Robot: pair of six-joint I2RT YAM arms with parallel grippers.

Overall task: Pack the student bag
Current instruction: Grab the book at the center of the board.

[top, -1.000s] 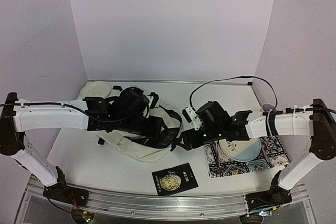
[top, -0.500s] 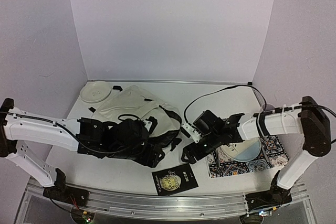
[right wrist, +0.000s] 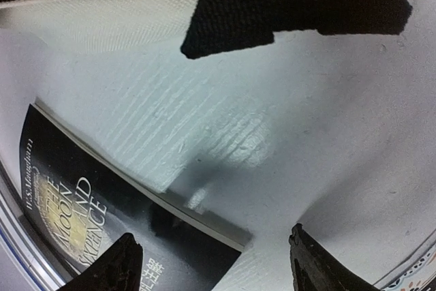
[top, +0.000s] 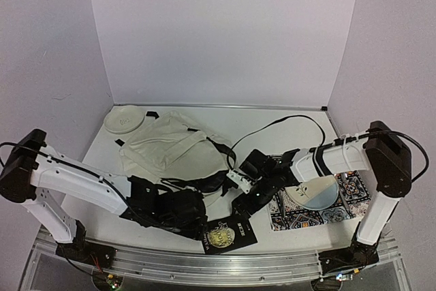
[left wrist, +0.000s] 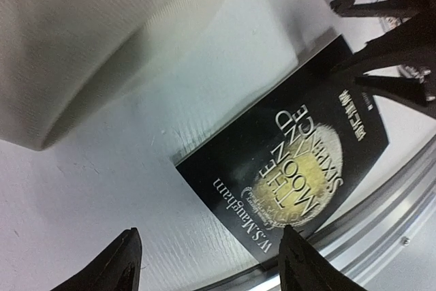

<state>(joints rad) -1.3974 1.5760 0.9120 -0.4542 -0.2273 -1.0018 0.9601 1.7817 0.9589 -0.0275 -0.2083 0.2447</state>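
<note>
The student bag (top: pixel 170 151) is a cream fabric backpack lying flat at the middle left, its dark opening and black straps (top: pixel 216 172) toward the right. A black paperback with a gold moon cover (top: pixel 226 234) lies near the front edge. My left gripper (top: pixel 197 217) hovers open at the book's left side, one fingertip over the cover (left wrist: pixel 300 161). My right gripper (top: pixel 245 204) stands open over the book's upper right corner (right wrist: pixel 88 202). Neither holds anything. The bag's edge (left wrist: pixel 88 39) and a black strap end (right wrist: pixel 293 5) show in the wrist views.
A white plate (top: pixel 124 119) sits at the back left. A patterned cloth mat (top: pixel 340 212) with a pale plate (top: pixel 315 194) on it lies at the right. The metal rail of the table's front edge (left wrist: pixel 381 236) runs just beyond the book.
Both arms have left the bag and come down toward the near edge. The left gripper swung from over the bag to the book's left side; the right moved to its upper right corner.
</note>
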